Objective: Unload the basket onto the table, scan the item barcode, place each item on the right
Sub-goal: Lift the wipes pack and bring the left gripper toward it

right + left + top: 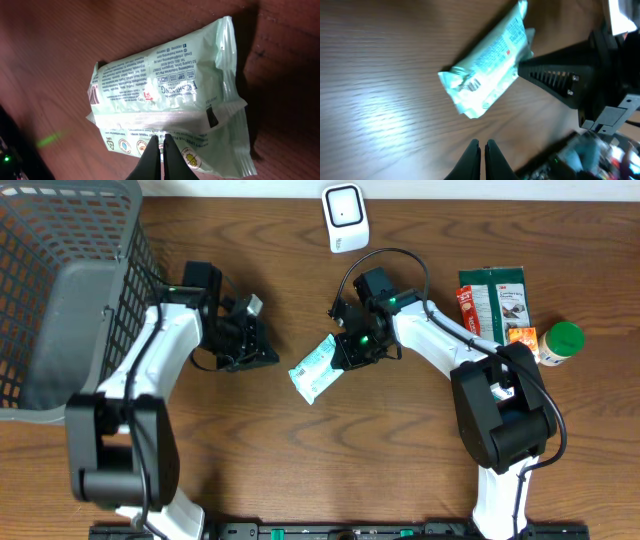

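The item is a pale green wipes packet (314, 369), lying slanted near the table's middle. My right gripper (345, 356) is shut on the packet's upper right edge. In the right wrist view its closed tips (161, 137) pinch the printed flap of the packet (165, 95). A small barcode (472, 85) shows at the packet's (490, 62) lower end in the left wrist view. The white scanner (343, 217) stands at the far edge. My left gripper (268, 357) is shut and empty (482, 145), just left of the packet and apart from it.
A grey mesh basket (60, 280) fills the far left. At the right lie a dark green pack (497, 298), a small red pack (468, 304) and a green-lidded bottle (560, 342).
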You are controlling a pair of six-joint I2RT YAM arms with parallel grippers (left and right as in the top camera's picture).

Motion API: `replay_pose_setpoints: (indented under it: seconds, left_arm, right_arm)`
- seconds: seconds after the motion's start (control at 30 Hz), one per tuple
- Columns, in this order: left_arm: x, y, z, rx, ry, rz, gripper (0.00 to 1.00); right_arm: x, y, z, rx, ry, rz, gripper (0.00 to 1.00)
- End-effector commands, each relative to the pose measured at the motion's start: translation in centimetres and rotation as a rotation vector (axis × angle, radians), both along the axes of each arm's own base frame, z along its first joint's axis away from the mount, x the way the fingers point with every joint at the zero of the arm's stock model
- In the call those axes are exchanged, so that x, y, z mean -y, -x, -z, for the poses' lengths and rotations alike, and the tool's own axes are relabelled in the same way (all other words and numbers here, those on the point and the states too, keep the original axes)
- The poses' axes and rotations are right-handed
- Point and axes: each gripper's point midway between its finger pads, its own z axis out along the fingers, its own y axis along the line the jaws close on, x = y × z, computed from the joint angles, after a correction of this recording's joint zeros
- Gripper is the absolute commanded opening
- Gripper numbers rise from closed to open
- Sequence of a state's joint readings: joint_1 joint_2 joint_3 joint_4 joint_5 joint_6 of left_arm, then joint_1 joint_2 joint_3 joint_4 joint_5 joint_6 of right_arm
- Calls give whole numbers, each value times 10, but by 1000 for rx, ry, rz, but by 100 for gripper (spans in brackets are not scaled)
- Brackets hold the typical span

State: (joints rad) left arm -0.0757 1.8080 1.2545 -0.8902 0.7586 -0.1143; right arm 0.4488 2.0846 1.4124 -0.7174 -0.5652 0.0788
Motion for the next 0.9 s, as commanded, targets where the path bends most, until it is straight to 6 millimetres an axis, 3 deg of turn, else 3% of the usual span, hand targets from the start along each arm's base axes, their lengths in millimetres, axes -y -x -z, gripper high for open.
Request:
replay_pose_setpoints:
  seconds: [0.0,0.43,0.87]
  left_arm:
    - [17,4,3,-12,138,65,7]
    - [21,-4,54,-72,135,72,8]
    - [30,-3,57,-64,157,91,7]
  right_arm:
    - [-2,6,6,-19,-10,-21,1]
    - [-3,6,6,-18,-10,-22,1]
    - [-3,6,6,-18,-10,-22,1]
